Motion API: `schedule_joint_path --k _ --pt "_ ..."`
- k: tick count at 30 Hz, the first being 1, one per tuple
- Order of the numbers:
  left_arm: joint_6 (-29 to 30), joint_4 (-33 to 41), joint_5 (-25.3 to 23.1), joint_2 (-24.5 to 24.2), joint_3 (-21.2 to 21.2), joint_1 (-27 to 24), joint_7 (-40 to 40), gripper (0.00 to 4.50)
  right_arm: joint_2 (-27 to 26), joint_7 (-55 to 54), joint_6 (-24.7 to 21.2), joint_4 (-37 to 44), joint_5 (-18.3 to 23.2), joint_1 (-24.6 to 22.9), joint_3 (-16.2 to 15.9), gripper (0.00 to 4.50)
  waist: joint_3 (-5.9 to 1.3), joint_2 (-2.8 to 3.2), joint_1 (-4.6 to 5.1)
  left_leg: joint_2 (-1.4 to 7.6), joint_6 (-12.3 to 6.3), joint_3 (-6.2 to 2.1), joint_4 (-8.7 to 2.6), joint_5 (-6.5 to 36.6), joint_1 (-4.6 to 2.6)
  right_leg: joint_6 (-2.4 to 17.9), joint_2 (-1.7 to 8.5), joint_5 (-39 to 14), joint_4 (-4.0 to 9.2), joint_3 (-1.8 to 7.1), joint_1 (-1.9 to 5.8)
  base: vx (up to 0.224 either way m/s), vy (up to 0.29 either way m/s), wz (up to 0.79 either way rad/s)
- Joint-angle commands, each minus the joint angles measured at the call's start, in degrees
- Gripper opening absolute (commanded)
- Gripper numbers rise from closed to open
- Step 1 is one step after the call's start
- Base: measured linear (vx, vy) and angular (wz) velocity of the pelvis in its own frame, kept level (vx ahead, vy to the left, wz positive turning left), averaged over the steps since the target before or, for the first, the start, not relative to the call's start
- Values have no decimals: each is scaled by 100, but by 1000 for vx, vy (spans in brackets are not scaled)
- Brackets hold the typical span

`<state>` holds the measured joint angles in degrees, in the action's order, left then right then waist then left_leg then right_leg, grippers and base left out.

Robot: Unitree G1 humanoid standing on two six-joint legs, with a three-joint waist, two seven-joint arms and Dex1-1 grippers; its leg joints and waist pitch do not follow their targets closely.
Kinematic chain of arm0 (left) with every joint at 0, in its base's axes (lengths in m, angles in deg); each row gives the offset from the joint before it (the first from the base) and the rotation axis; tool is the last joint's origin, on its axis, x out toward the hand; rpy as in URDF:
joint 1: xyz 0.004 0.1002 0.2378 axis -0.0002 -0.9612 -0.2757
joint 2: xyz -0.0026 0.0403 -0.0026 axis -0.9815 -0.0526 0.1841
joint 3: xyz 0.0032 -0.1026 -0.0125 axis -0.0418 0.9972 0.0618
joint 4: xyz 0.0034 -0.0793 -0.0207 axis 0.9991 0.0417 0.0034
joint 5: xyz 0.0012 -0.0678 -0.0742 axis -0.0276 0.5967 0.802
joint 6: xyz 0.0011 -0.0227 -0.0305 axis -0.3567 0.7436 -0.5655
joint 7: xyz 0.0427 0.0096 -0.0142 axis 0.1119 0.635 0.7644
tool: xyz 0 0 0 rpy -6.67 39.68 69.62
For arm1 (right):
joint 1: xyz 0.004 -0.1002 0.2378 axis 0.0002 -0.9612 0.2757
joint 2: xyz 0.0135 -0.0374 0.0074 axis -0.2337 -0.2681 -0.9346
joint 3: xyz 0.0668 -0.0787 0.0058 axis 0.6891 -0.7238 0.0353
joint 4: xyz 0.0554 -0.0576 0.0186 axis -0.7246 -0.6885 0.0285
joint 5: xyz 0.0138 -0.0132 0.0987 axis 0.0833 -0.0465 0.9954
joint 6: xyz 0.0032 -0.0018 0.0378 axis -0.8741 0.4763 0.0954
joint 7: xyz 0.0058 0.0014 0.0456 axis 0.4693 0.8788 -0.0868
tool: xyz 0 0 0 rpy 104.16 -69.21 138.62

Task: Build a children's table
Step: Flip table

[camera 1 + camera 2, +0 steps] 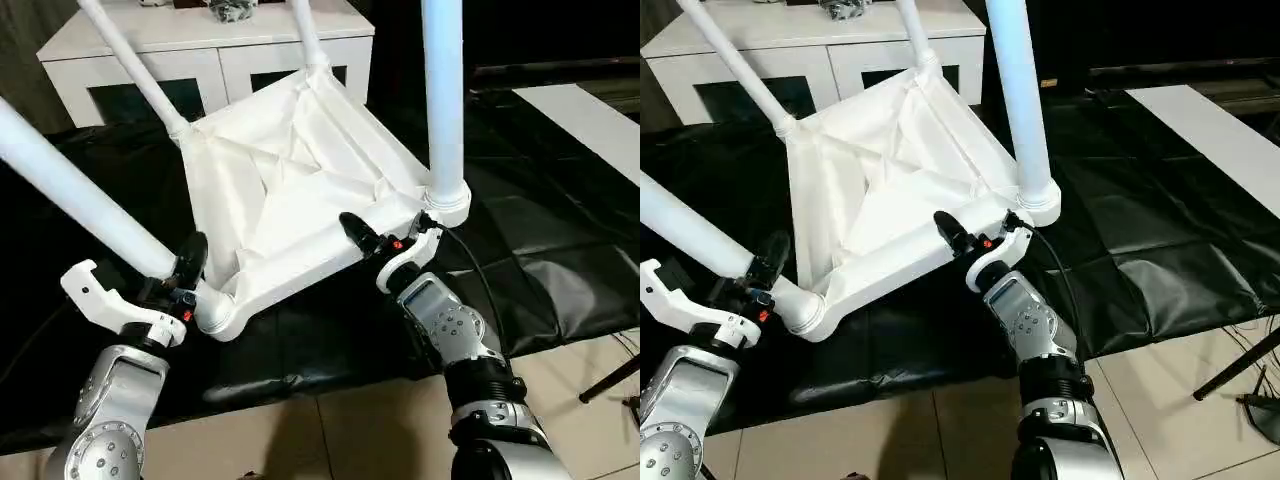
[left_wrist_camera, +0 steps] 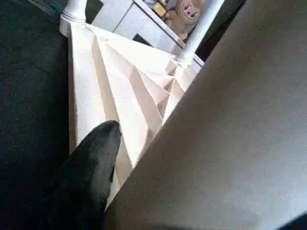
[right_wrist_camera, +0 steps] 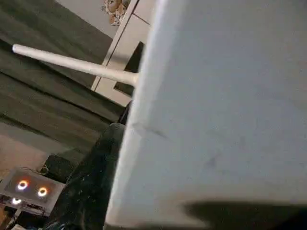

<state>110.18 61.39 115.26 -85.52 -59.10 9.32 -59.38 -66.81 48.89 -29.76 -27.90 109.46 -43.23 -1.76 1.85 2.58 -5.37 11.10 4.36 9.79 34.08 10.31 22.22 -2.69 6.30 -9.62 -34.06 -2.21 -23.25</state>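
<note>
On black-covered work table (image 1: 560, 250): upturned tabletop (image 1: 290, 190), white cabinet (image 1: 200, 50) behind.

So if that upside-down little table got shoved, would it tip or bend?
The table looks like stiff ribbed plastic, so it is unlikely to flop. It already sits tilted with its legs up, so a push may well rock it. Hollow-looking, so probably light.

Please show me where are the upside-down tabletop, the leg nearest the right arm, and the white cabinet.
tabletop (image 1: 290, 190), left eye view, on the ribbed underside near its middle.
leg nearest the right arm (image 1: 443, 100), left eye view, on the middle of its tube.
white cabinet (image 1: 195, 38), left eye view, on its top surface.
</note>
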Motion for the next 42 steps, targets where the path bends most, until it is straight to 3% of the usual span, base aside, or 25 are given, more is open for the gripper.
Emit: schedule_joint_path --k 1,7,12,15,17,21,22,24,28,31,32,34,36,38,42 --pt "23 34 57 -41 10 -22 -52 406 152 18 216 205 -329 102 -205 212 -354 8 -6 80 -3 24 -428 1128 -84 980 39 -931 302 66 232 0 0 0" --pt "-462 -137 53 -135 451 61 11 450 222 102 279 430 -492 25 -388 212 -358 -9 11 73 -11 19 -423 1062 -81 993 28 -767 301 61 243 0 0 0" --pt "-1347 -334 527 -460 1584 146 -269 450 415 125 321 1090 -778 -96 -705 212 -354 -21 17 72 -1 15 -438 1092 -93 955 28 -866 297 66 234 0 0 0" --pt "-1561 -437 583 -544 1862 177 -213 450 461 94 304 1173 -769 -73 -687 213 -343 -24 20 79 55 21 -448 1229 -103 881 25 -994 304 76 218 0 0 0" --pt "-1914 -676 791 -806 2425 253 -163 450 570 30 309 1209 -742 36 -583 213 -345 -38 18 63 80 24 -449 1280 -105 845 25 -1089 303 81 211 0 0 0" --pt "-2108 -802 959 -1035 2721 304 -235 450 703 -105 353 1228 -735 87 -572 213 -342 -18 23 69 170 19 -464 1384 -128 775 18 -1189 300 88 180 0 0 0" --pt "-2180 -886 1060 -1211 2882 357 -243 450 801 -250 333 1275 -663 101 -515 213 -340 -38 27 75 169 17 -466 1360 -123 769 16 -1139 301 89 185 0 0 0" --pt "-2219 -971 1117 -1329 2995 414 -200 450 864 -348 307 1305 -636 109 -450 213 -354 1 10 66 207 10 -462 1286 -138 751 4 -950 269 87 180 0 0 0" --pt "-2275 -1088 1422 -1385 3101 557 -103 450 982 -432 293 1263 -631 101 -332 213 -358 -6 1 59 270 19 -458 1266 -139 805 2 -743 244 87 191 0 0 0" --pt "-2088 -970 1648 -1270 2887 523 -222 450 1022 -463 300 1234 -608 68 -281 213 -369 -8 -16 56 263 22 -444 1205 -138 855 3 -600 229 86 208 0 0 0" --pt "-1922 -868 1698 -1205 2665 454 -352 450 1039 -465 297 1233 -601 53 -284 213 -369 32 -21 54 260 21 -440 1200 -135 864 3 -576 223 82 210 0 0 0" --pt "-1719 -719 1661 -1172 2316 307 -609 450 1058 -513 291 1248 -591 26 -294 213 -364 9 -16 53 235 31 -437 1200 -131 863 12 -616 248 83 218 0 0 0" --pt "-1494 -606 1702 -1171 1988 196 -792 450 1114 -553 277 1272 -565 -8 -297 213 -358 10 -14 55 215 34 -442 1264 -123 850 7 -730 255 83 222 0 0 0" --pt "-1481 -620 1762 -1163 1959 248 -795 450 1213 -549 256 1257 -563 -21 -290 213 -343 38 -20 50 236 36 -452 1468 -139 807 7 -1036 279 92 204 0 0 0" --pt "-1531 -723 1901 -1228 2031 395 -730 450 1520 -466 215 1191 -563 -40 -290 213 -329 20 -37 55 305 35 -468 1809 -185 684 1 -1479 341 104 172 0 0 0"
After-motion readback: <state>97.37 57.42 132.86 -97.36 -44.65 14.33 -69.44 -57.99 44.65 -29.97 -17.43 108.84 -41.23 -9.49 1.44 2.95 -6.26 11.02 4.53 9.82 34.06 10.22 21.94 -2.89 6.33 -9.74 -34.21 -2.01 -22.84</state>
